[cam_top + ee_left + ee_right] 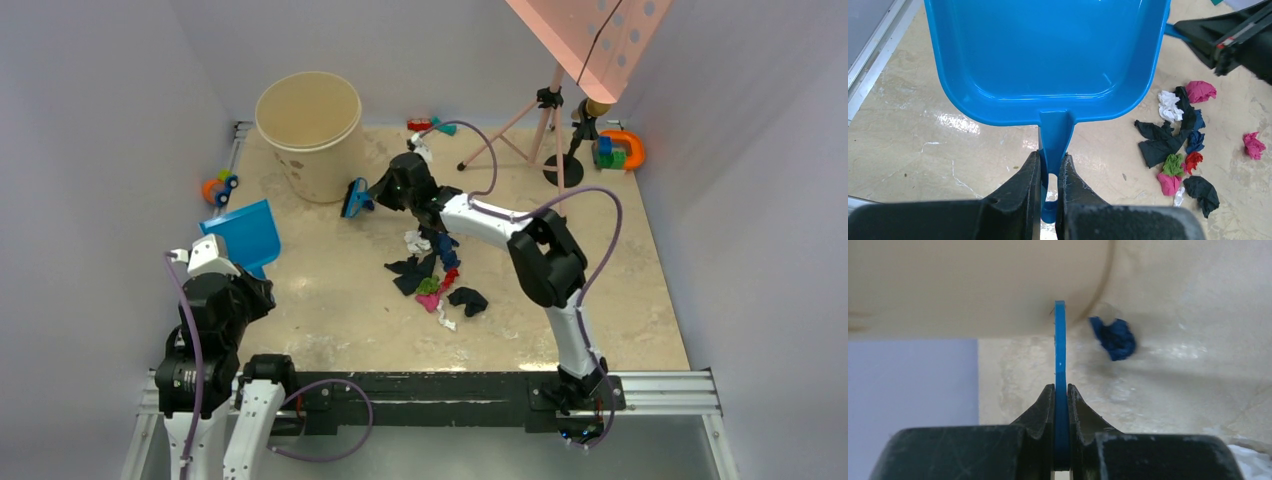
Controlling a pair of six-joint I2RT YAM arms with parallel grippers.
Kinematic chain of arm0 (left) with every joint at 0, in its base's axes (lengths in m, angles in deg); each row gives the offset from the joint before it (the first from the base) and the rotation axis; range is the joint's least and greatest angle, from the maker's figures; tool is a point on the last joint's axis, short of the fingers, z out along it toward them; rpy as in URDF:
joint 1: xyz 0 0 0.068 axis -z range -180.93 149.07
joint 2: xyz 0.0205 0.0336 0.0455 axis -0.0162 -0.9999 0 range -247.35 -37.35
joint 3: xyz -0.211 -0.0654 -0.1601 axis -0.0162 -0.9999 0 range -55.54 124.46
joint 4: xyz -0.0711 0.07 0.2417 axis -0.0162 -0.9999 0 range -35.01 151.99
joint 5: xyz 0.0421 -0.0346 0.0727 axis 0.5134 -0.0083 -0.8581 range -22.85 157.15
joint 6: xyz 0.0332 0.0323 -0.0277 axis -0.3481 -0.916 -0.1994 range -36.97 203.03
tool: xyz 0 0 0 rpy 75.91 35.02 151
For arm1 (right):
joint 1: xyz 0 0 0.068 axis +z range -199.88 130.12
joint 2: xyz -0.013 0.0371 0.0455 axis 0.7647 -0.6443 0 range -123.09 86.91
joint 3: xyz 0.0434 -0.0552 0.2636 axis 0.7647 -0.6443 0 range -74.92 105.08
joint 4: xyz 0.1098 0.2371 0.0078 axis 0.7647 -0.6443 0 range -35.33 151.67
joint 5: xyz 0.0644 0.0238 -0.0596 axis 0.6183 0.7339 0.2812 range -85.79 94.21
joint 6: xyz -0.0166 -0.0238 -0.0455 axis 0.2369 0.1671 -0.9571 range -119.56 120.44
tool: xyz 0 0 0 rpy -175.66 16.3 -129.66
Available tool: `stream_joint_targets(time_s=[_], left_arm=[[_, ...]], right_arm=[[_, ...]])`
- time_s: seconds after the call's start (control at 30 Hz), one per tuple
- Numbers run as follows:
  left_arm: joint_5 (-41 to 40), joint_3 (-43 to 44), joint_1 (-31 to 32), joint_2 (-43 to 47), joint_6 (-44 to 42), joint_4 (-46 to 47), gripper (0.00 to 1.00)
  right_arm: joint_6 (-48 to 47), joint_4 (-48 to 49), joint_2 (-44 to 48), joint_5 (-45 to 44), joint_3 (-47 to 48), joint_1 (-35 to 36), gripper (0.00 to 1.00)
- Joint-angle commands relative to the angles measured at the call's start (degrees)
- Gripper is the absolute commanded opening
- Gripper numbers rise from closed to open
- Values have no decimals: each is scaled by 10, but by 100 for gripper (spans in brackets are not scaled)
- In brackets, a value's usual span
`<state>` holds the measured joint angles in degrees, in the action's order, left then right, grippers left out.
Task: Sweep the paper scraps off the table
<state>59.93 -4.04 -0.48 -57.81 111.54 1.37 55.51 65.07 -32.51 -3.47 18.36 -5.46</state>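
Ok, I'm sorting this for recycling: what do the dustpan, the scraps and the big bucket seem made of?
The blue dustpan looks like glossy moulded plastic, given its sharp reflections. The paper scraps look like matte, crumpled paper, possibly tissue. The beige bucket has a dull, smooth wall: plastic or pulp, cannot tell.

Soft, even light; glare streaks the glossy blue plastic dustpan (1048, 50) ahead of the left tool (1049, 172); the right wrist view is blurred.
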Motion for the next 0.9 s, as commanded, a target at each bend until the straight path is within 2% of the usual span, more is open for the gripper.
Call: stream_joint_targets(time_s=[0.0,0.1,0.27,0.37,0.5,0.63,0.73,0.87], left_arm=[[6,-5,1,-12,7,26,0],[7,-5,1,-14,7,28,0],[23,-6,2,-17,6,29,0],[28,-6,2,-21,5,31,0],[39,-7,2,-34,3,34,0],[66,-13,5,-53,0,44,0],[115,-12,7,-94,-8,48,0],[200,-2,15,-154,-27,39,0]], right_arm=[[103,-32,-35,18,18,-28,0],[134,-66,-20,-12,-26,-35,0],[113,-293,63,-129,-39,-37,0],[82,-373,133,-167,-76,-37,0],[46,-384,259,-202,-163,-37,0],[-53,-343,386,-193,-224,-37,0],[-87,-345,486,-203,-254,-38,0],[-85,-411,569,-280,-284,-37,0]])
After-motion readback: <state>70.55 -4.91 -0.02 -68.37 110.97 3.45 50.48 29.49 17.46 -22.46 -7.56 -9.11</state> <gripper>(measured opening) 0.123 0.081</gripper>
